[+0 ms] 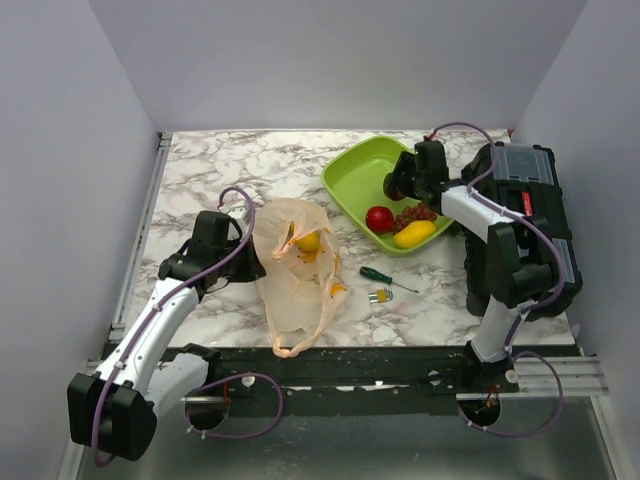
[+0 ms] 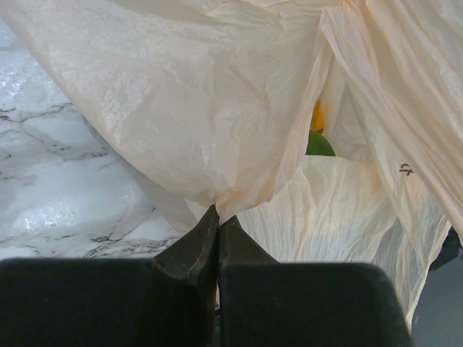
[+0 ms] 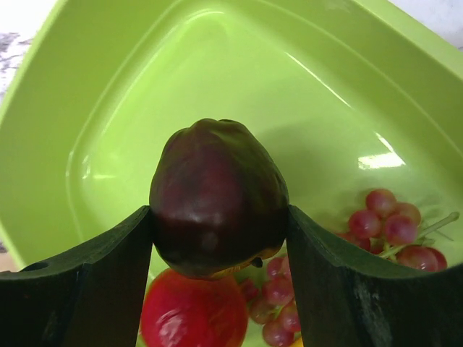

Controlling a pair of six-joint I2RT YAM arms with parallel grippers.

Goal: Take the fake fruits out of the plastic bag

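The peach-orange plastic bag (image 1: 295, 272) lies at the table's middle with a yellow fruit (image 1: 308, 241) showing in its open mouth. My left gripper (image 2: 218, 220) is shut on a fold of the bag (image 2: 181, 108) at its left edge; a yellow and green piece (image 2: 318, 134) shows inside. My right gripper (image 3: 219, 224) is shut on the dark purple plum (image 3: 217, 195), held above the green tray (image 3: 108, 108). In the tray lie a red apple (image 1: 379, 218), purple grapes (image 1: 415, 214) and a yellow fruit (image 1: 414, 234).
A green-handled screwdriver (image 1: 385, 277) and a small yellow-green piece (image 1: 380, 295) lie on the marble between the bag and the tray (image 1: 350, 180). A black toolbox (image 1: 530, 200) stands at the right edge, behind my right arm.
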